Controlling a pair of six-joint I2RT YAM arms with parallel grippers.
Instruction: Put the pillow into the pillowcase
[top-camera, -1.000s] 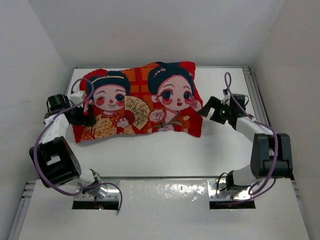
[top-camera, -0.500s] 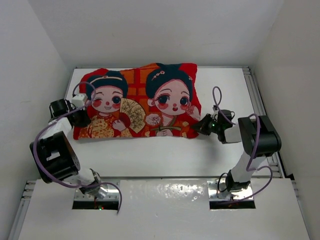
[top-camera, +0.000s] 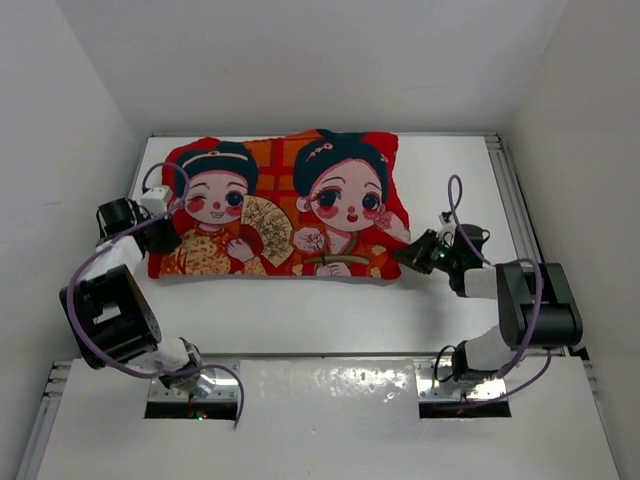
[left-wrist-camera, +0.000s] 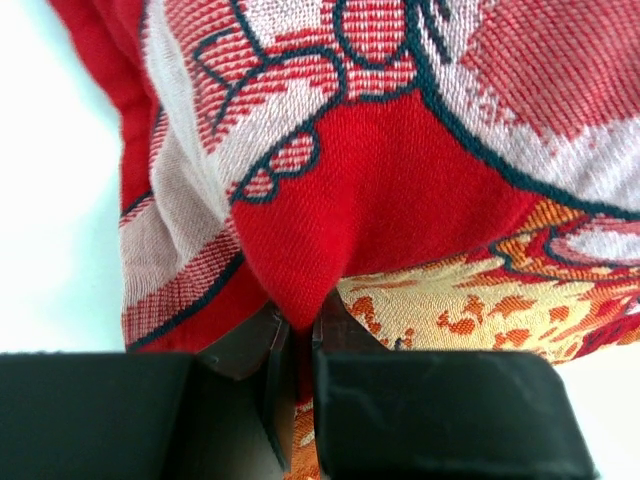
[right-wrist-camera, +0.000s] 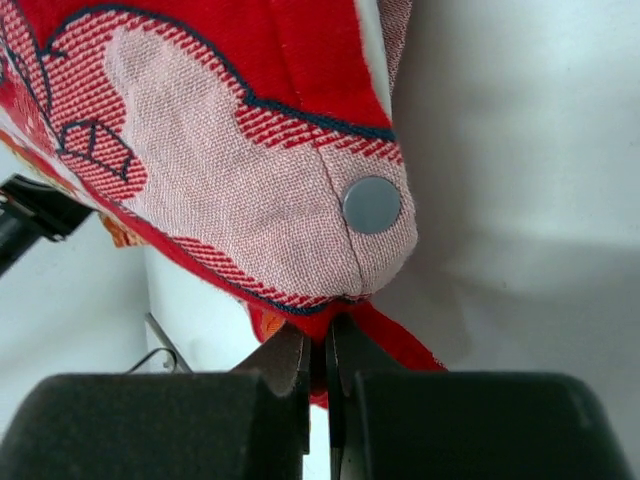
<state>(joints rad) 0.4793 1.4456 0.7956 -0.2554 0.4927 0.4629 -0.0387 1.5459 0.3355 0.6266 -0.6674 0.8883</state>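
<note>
White surface (top-camera: 330, 310), walled in; left gripper (left-wrist-camera: 300, 335) and right gripper (right-wrist-camera: 322, 345) each clenched on a thin pinch of pillowcase (top-camera: 280, 210) edge — a hard pull could slip it free

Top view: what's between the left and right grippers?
The pillowcase fills that stretch in the top view; left gripper and right gripper each pinch one end.

one pillowcase (top-camera: 285, 205), two grippers (a left gripper (left-wrist-camera: 291, 332) and a right gripper (right-wrist-camera: 319, 346)), one table (top-camera: 300, 310).
</note>
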